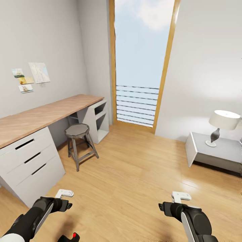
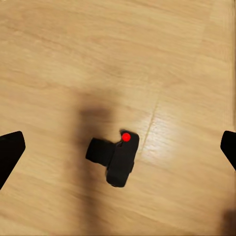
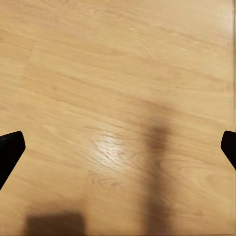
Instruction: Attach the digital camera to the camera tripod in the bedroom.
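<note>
I've got the digital camera [image 2: 115,158] lying on the light wood plank floor [image 1: 134,174], straight under my left gripper [image 2: 118,152]. It's a small black boxy body with a short lens bump sticking out one side and a red button on top. No brand or lettering I can read on it. In the head view only its top edge and the red dot [image 1: 74,235] peek in at the bottom, between my arms.

Left gripper: fingers spread wide, holding nothing, hanging above the camera. Right gripper [image 3: 118,147]: same, wide open, nothing in it, bare floor beneath.

Room ahead: wood-top desk [image 1: 47,116] with white drawers on my left, grey stool [image 1: 80,141], tall wood-framed window [image 1: 141,64], table lamp [image 1: 222,126] on a low grey table [image 1: 210,154] on my right. Small pictures [image 1: 30,78] pinned to the wall, too small to read.
</note>
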You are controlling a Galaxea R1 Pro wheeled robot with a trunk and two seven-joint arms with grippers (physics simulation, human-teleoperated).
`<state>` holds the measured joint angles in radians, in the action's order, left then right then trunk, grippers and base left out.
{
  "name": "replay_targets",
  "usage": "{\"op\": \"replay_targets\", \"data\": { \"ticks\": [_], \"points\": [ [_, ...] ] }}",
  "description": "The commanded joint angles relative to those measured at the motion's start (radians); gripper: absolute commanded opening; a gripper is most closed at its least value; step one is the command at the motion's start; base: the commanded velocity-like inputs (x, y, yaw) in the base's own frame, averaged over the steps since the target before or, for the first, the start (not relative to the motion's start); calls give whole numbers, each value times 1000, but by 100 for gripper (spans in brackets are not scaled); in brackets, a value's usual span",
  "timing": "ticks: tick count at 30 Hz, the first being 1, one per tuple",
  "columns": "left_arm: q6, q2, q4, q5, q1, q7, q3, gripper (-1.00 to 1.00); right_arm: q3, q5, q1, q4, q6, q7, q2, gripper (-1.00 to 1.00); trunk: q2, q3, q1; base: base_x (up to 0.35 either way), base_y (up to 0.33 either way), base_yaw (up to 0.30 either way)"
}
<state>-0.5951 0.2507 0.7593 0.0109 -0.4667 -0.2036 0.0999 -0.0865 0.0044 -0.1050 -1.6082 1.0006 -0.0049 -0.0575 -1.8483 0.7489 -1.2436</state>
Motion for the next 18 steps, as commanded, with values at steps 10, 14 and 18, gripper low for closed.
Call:
{"op": "replay_targets", "data": {
  "ticks": [10,14,18],
  "points": [
    [-4,0,2,1,0,0,3,100,-1,-2,-1,-2,6,0,-1,100,0,1,0,-16,0,-198],
    [-5,-1,2,1,0,0,3,100,-1,-2,-1,-2,6,0,-1,100,0,1,0,-4,0,-92],
    [-4,-1,2,1,0,-1,3,100,-1,-3,-1,-2,6,0,-1,100,0,1,0,-2,14,-47]
  ]
}}
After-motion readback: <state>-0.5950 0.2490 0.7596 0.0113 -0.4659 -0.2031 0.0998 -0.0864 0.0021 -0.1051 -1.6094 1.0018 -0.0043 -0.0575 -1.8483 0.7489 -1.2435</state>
